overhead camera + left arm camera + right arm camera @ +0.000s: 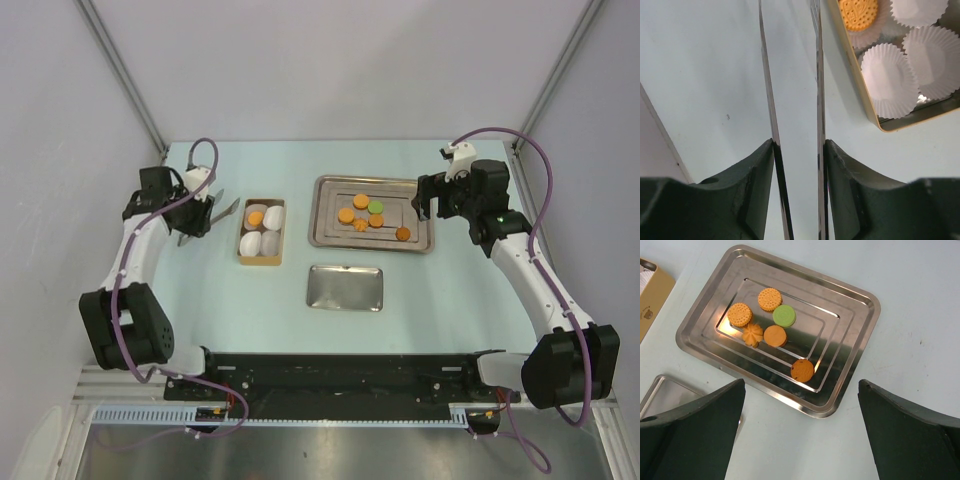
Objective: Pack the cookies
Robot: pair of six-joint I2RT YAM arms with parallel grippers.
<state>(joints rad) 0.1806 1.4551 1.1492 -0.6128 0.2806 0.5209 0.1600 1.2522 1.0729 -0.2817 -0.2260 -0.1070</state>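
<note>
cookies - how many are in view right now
7: six on the steel tray, five orange cookies and one green cookie; one orange cookie sits in the box.

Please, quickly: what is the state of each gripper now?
Left gripper: part open, holding metal tongs, beside the box.
Right gripper: open, empty, at the tray edge.

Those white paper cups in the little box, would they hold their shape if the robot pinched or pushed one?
Probably not. The paper cups look thin and pleated, so a pinch would likely crumple the wall. They seem very light, so a push might slide or flip one, though the box wall hems them in. The cup under the cookie is probably weighted down and steadier.
</note>
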